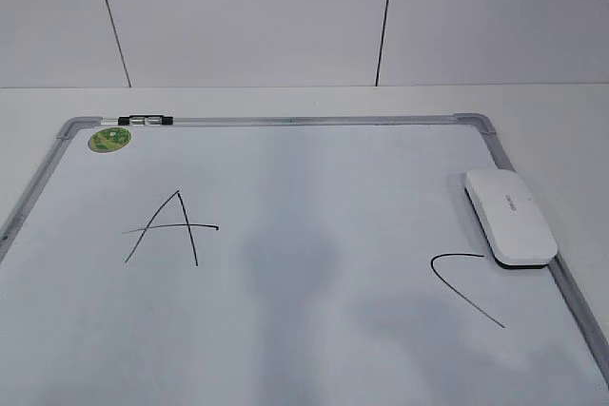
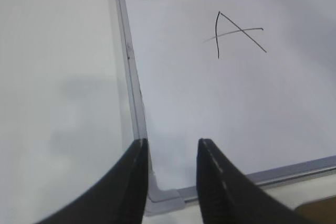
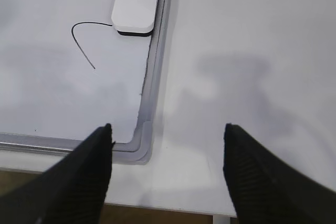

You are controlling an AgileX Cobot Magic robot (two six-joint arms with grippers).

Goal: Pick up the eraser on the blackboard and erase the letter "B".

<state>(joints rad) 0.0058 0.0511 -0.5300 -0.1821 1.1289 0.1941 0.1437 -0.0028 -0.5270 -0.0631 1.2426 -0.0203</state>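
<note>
The blackboard [image 1: 285,330] is a white dry-erase board with a grey frame, lying flat. The white eraser [image 1: 509,216] rests on its right edge, partly over the frame; it also shows in the right wrist view [image 3: 135,1]. A black "A" [image 1: 171,227] is on the left and a black curve like a rough "C" [image 1: 464,284] just left of the eraser. No letter "B" shows; the middle of the board has a faint smudge. My left gripper [image 2: 170,153] is open and empty over the board's near left corner. My right gripper [image 3: 167,137] is wide open and empty over the table beside the near right corner.
A round green sticker [image 1: 108,139] and a small black-and-clear clip [image 1: 146,121] sit at the board's far left corner. The white table [image 1: 561,130] runs to a tiled wall behind. The table's near edge [image 3: 173,205] shows under my right gripper.
</note>
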